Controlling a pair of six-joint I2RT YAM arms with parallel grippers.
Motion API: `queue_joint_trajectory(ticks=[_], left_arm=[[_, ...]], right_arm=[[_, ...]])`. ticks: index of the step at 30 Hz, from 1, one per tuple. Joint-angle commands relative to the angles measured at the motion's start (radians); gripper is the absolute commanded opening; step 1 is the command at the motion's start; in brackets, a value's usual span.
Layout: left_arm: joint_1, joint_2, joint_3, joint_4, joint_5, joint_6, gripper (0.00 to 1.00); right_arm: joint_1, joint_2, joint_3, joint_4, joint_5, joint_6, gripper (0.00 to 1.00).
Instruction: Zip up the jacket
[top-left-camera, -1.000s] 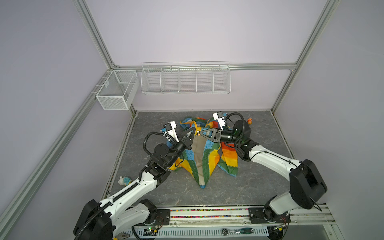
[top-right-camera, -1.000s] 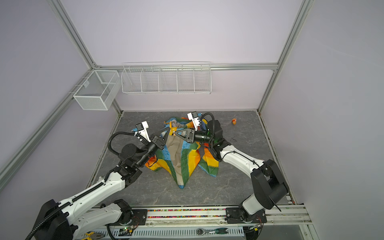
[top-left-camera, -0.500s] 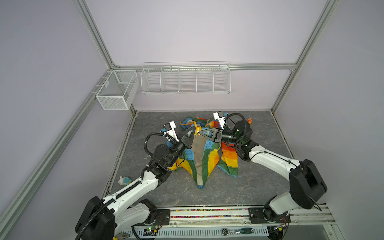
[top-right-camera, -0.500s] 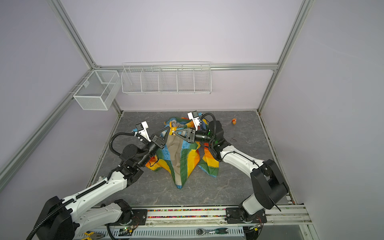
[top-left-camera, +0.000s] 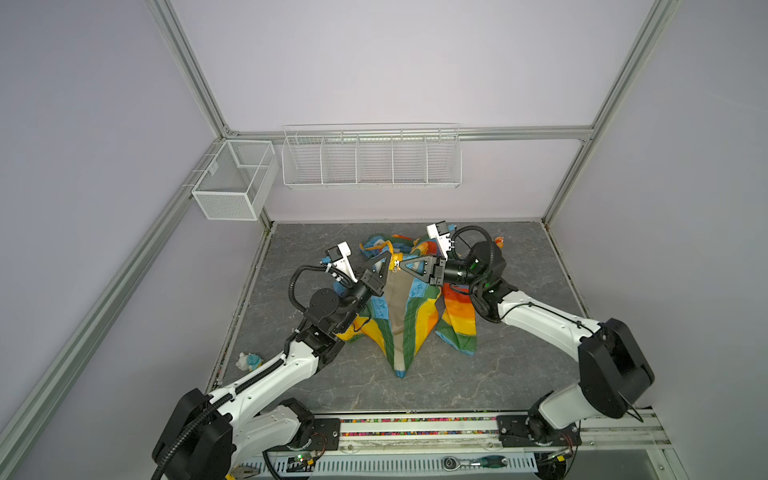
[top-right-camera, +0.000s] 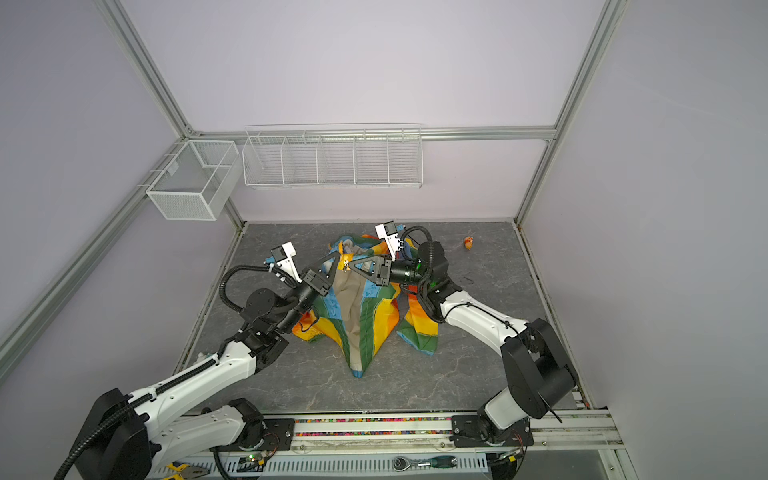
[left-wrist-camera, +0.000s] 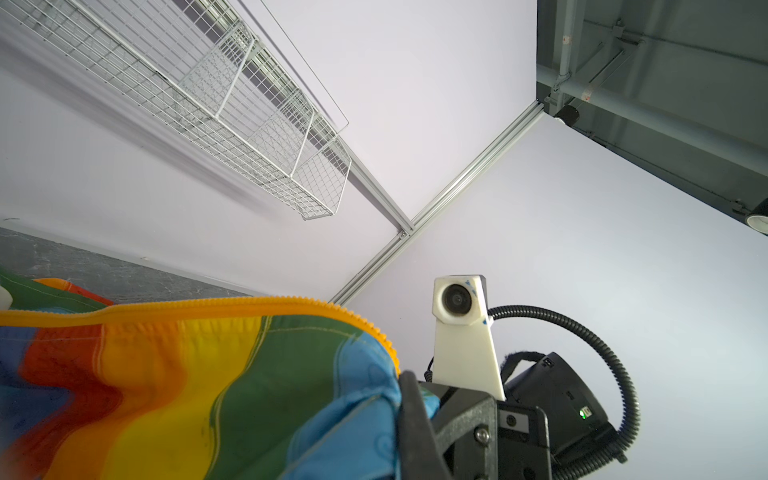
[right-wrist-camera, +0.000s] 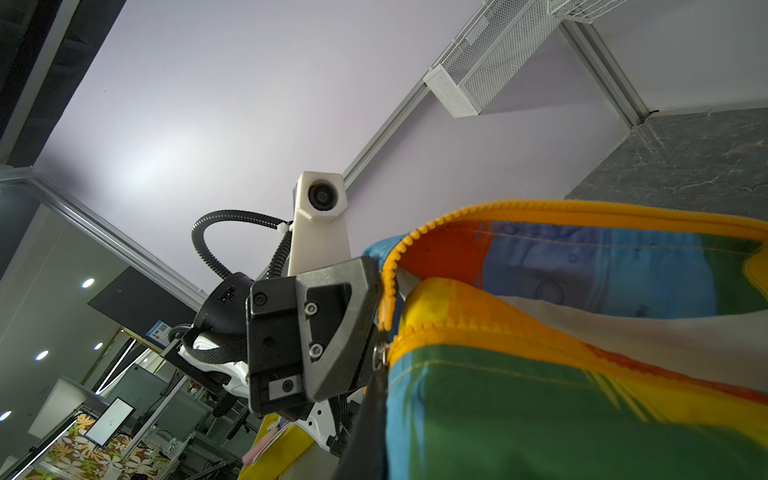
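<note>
The rainbow-striped jacket (top-left-camera: 405, 328) hangs in a V from both grippers, and its lower tip rests on the grey floor; it shows in both top views (top-right-camera: 365, 328). My left gripper (top-left-camera: 388, 266) and right gripper (top-left-camera: 402, 268) meet tip to tip at the raised middle, each shut on the jacket's edge by the orange-yellow zipper strip (left-wrist-camera: 249, 302). The left wrist view shows blue hem fabric (left-wrist-camera: 357, 432) bunched at the jaws. In the right wrist view a small metal zipper piece (right-wrist-camera: 378, 353) sits where the two zipper strips (right-wrist-camera: 498, 332) meet, right at the left gripper's fingers (right-wrist-camera: 332, 328).
A long white wire basket (top-left-camera: 372, 156) hangs on the back wall and a mesh box (top-left-camera: 232, 178) on the left wall. A small orange toy (top-left-camera: 498, 240) lies at the back right, a white-blue one (top-left-camera: 248, 360) at the left floor edge. Tools (top-left-camera: 473, 461) lie by the front rail.
</note>
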Motion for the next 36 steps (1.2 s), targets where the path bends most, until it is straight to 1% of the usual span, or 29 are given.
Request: queue_joint_trajectory(ticks=[1, 19, 36], left_arm=[[0.003, 0.008, -0.012, 0.055, 0.002, -0.013, 0.0], [0.003, 0.032, -0.015, 0.088, 0.028, -0.034, 0.0], [0.003, 0.02, -0.028, 0.087, 0.059, -0.052, 0.0]], right_arm=[[0.008, -0.012, -0.008, 0.06, -0.024, 0.011, 0.07], [0.01, -0.007, -0.002, 0.062, -0.02, 0.012, 0.07], [0.002, -0.007, 0.002, 0.066, -0.003, 0.017, 0.07]])
